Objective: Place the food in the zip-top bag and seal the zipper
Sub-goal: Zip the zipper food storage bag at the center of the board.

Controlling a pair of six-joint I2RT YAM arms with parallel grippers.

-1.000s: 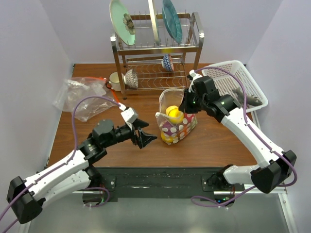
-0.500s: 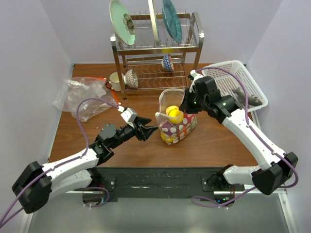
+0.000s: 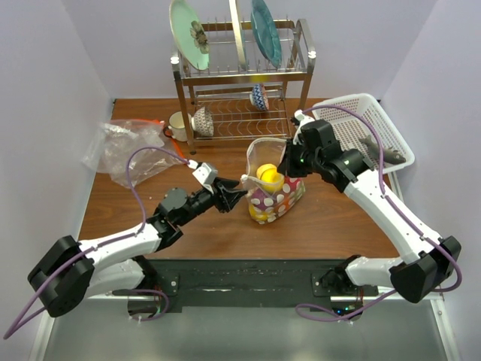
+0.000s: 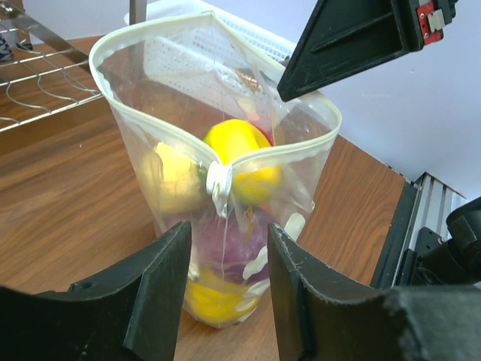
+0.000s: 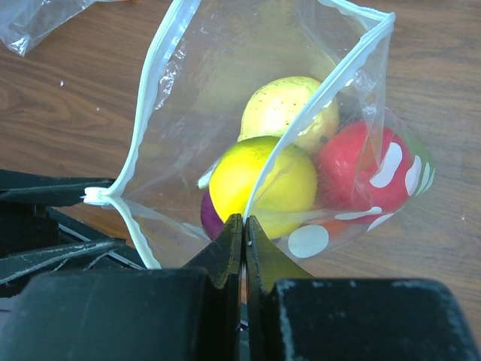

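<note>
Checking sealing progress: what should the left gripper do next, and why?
Probably ease forward and pinch the zipper at its near end: food sits inside the zip-top bag, the right gripper pinches the opposite rim, and the left gripper, jaws open, sits just short.

You have a clear, glossy plastic zip-top bag (image 4: pixel 169 98), smooth shiny food (image 5: pixel 263 180), a matt wood-grain table (image 3: pixel 338 218) and a metal rack (image 3: pixel 225 74).

Clear zip-top bag (image 3: pixel 279 197) with white polka dots, on a brown wood table (image 3: pixel 338 218).
Its zipper (image 4: pixel 285 145) is milky white; inside the bag show yellow food (image 5: pixel 263 184), a red round (image 5: pixel 349 162) and a purple one (image 4: pixel 244 241). Behind the bag, a silver dish rack (image 3: pixel 240 75) holds a pale-green plate (image 3: pixel 188 34) and a teal plate (image 3: pixel 265 30); right of the bag is a white basket (image 3: pixel 376 120).
</note>
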